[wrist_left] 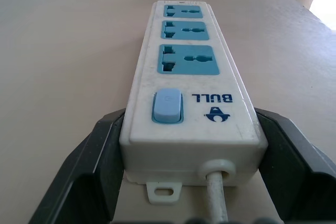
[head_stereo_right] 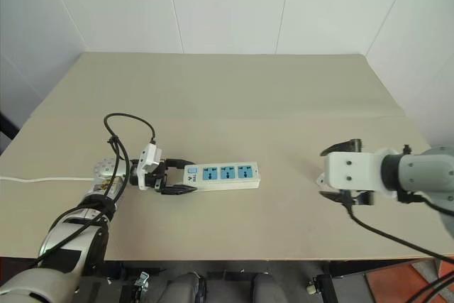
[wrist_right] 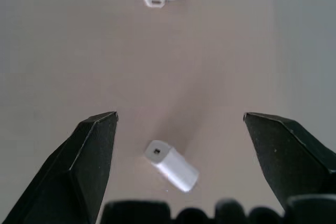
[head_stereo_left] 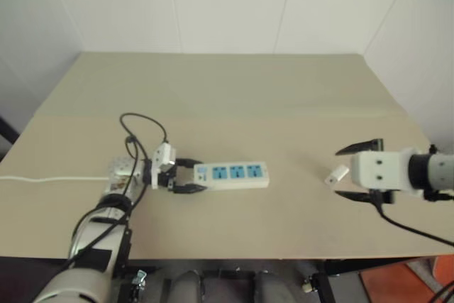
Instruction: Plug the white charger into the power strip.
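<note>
Left gripper (head_stereo_right: 172,177) jaws clamp the power strip's (head_stereo_right: 223,175) switch end, steadying it; right gripper (wrist_right: 178,169) jaws gape over the white charger (wrist_right: 172,165) lying apart from the strip.

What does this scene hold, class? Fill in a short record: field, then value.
surface: tan table
power strip: lying flat, three blue sockets all unfilled
white charger: lying on the table, unplugged, apart from the strip
left gripper: fingers either side of the strip's switch end
right gripper: fingers wide open, charger below between them, not touching it

beige table (head_stereo_left: 234,97), white walls (head_stereo_left: 227,5)
</note>
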Controlling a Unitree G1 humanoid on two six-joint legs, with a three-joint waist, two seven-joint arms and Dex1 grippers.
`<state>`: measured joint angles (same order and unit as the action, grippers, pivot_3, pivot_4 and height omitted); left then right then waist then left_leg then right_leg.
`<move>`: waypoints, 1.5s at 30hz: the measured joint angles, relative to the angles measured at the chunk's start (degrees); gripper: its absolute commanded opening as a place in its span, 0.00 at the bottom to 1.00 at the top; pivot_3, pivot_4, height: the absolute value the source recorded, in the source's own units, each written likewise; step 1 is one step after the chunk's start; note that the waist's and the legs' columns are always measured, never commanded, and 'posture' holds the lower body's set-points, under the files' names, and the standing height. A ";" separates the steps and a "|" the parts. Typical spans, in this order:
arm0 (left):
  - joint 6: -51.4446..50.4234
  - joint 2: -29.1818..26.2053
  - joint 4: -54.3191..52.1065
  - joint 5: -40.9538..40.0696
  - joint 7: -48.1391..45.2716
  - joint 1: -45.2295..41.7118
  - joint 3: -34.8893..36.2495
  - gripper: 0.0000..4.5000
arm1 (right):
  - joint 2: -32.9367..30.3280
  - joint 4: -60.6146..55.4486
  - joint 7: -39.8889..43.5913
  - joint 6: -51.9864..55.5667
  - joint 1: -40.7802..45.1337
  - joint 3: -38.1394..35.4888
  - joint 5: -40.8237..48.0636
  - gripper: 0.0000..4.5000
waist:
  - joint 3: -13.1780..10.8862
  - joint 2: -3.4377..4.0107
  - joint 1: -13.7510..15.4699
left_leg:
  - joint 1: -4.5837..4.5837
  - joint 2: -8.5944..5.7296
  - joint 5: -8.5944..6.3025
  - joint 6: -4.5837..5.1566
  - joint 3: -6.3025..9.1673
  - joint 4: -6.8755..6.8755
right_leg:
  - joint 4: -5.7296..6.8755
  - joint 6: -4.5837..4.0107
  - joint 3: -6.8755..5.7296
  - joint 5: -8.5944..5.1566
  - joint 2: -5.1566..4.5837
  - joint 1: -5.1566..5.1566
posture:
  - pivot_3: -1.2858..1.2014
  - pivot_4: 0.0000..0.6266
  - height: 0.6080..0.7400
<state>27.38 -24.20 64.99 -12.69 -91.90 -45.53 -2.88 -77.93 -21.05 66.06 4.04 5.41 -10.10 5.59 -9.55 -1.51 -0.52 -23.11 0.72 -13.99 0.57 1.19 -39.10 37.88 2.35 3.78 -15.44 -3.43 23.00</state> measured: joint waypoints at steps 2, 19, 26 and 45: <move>0.16 0.11 -0.16 -0.94 -0.11 0.01 -1.08 0.72 | -2.38 7.42 4.75 -10.59 4.70 3.22 -1.89 1.00 | 0.01 0.01 -0.31 | 0.04 0.02 0.00 0.00 -0.05 0.01 | 0.01 0.00 0.03 0.00 0.00 0.00 | 0.52 0.24 1.00; 1.20 1.25 -3.11 -2.61 -0.20 1.44 -2.27 0.72 | 15.36 45.77 22.97 -51.13 47.82 38.50 -16.84 1.00 | 0.00 0.07 -0.37 | 0.11 0.02 0.00 0.00 -0.14 0.07 | 0.10 -0.01 0.10 0.01 -0.03 0.12 | 0.52 0.24 1.00; 1.21 1.05 -4.24 -2.73 -0.19 2.75 -1.17 0.72 | 18.16 51.85 23.15 -53.22 50.45 43.39 -18.03 1.00 | 0.02 0.12 -0.55 | 0.21 0.04 0.00 0.00 -0.13 0.08 | 0.13 -0.02 0.12 0.01 -0.04 0.11 | 0.52 0.24 1.00; 1.18 1.28 -8.04 -2.67 -0.10 5.65 1.07 0.72 | 26.14 66.88 22.04 -57.70 54.60 45.41 -25.62 1.00 | 0.05 0.18 -0.77 | 0.26 0.05 0.00 0.00 -0.10 0.12 | 0.17 -0.03 0.14 0.02 -0.04 0.13 | 0.52 0.24 1.00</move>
<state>28.57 -22.92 56.95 -15.36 -91.99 -39.88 -1.81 -51.79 45.83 88.10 -53.66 60.01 35.31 -20.04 -9.50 -1.33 -1.29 -22.84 0.78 -13.99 0.58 1.09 -38.99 38.05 2.32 3.92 -15.43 -3.48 23.13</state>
